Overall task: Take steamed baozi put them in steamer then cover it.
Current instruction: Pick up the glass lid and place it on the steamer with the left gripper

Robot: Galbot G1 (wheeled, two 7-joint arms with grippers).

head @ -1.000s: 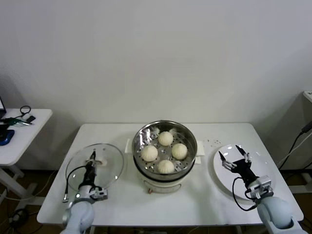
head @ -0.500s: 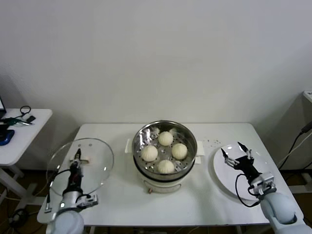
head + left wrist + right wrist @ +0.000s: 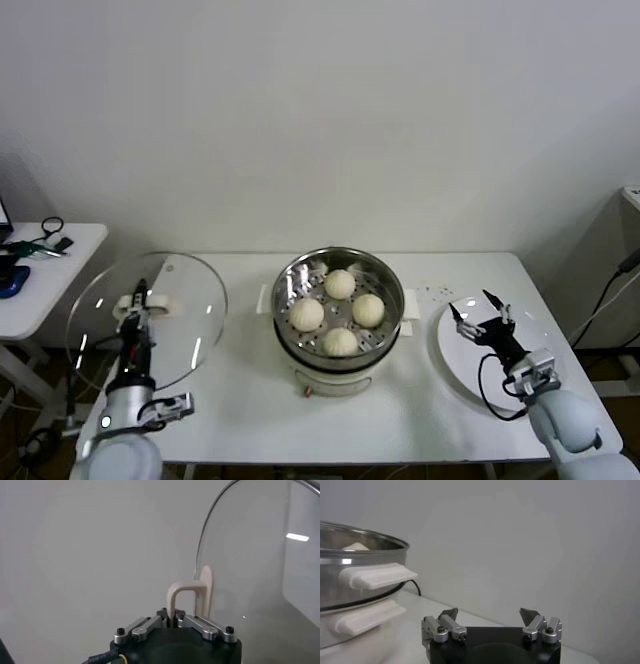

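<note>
while left gripper (image 3: 137, 297) grips lid (image 3: 150, 318), steamer (image 3: 338, 305) sits rightward, apart.

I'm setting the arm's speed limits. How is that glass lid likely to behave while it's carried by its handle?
The glass lid looks rigid and breakable, so bumps seem risky. The left pincer pinches only its thin cream handle, so the wide disc may swing or twist. Smooth glass probably slides easily if set down tilted.

4 cream-white baozi (image 3: 340, 312) in shiny silver steamer (image 3: 338, 345).
</note>
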